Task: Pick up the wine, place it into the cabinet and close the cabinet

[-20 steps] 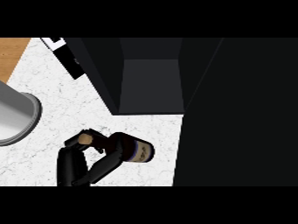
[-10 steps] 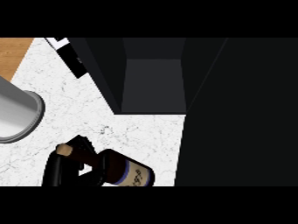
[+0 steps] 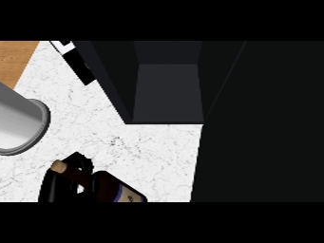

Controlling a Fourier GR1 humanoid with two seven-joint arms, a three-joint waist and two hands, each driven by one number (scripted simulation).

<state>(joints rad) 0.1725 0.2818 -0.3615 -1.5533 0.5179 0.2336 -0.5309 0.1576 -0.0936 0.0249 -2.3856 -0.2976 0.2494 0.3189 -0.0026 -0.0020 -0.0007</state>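
Wine sits at the view's lower left over the white marble desk, near the front of the open cabinet, whose compartment shows only dark walls. Its long axis runs diagonally: the corked neck points up-left toward a grey cylinder, and the base points down-right at the picture's edge. The left hand has its fingers curled round the bottle's neck and shoulder.

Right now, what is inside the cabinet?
The cabinet shows only bare grey panels, no object. Its dark corners cannot be seen. The wine is outside, in the left hand.
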